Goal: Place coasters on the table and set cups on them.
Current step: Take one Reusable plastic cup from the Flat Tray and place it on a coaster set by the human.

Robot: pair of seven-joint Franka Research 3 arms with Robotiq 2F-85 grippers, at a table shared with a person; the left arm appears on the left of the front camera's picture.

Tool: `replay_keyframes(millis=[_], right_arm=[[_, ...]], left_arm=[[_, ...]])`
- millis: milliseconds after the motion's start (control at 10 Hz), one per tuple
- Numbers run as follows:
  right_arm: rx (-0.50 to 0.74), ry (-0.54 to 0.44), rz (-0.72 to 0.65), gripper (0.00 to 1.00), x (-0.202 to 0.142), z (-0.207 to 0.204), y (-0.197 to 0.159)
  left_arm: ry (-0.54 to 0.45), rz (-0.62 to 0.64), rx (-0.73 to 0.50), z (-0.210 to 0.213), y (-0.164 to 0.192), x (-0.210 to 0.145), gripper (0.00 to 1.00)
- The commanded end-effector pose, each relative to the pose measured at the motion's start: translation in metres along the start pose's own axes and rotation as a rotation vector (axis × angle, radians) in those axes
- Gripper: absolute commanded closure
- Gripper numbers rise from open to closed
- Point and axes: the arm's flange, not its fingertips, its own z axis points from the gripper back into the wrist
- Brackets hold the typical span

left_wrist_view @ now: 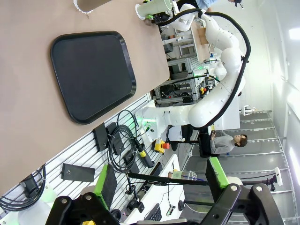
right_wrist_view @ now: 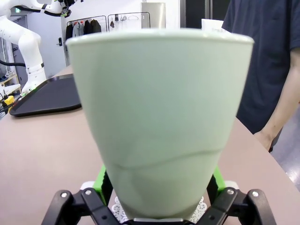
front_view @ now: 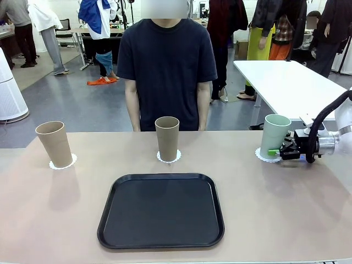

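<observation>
The right gripper (front_view: 279, 152) stands spread around the foot of the mint green cup (front_view: 275, 134), its green pads (right_wrist_view: 104, 180) flanking the cup rather than squeezing it, so the cup seems to rest on its own weight on the right doily coaster (front_view: 263, 158) near the bench's right end; the two tan cups (front_view: 54, 143) (front_view: 167, 138) stand upright on their own coasters (front_view: 61, 163) (front_view: 169, 159) at the left and middle of the bench (front_view: 286, 209), behind the black tray (front_view: 161, 210). The main risk, as I judge it, lies in the retreat: the fingers sit so close to the cup that a slanted or hasty pull-back could clip its base, tipping it or dragging it and the light paper doily off line; a pad sticking to the matte wall could do the same. The left gripper (left_wrist_view: 159, 180) is held wide apart and empty, high above the bench's edge. Whether the pads touch the cup I cannot tell; in the right wrist view the cup hides most of its coaster, so its centring is uncertain.
</observation>
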Motion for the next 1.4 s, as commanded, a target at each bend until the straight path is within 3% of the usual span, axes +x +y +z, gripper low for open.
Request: replay_keyframes(millis=[0,700,1300], right_arm=[[0.001,0.041,-0.004,0.0,0.003,0.0,-0.002],[-0.01,0.175,-0.001,0.0,0.013,0.02,0.011],[-0.127,0.351,0.003,0.0,0.04,0.066,0.027]], left_arm=[[-0.011,0.013,-0.005,-0.001,-0.003,0.0,0.0],[-0.011,0.013,-0.005,-0.001,-0.003,0.0,0.0],[-0.011,0.013,-0.005,-0.001,-0.003,0.0,0.0]])
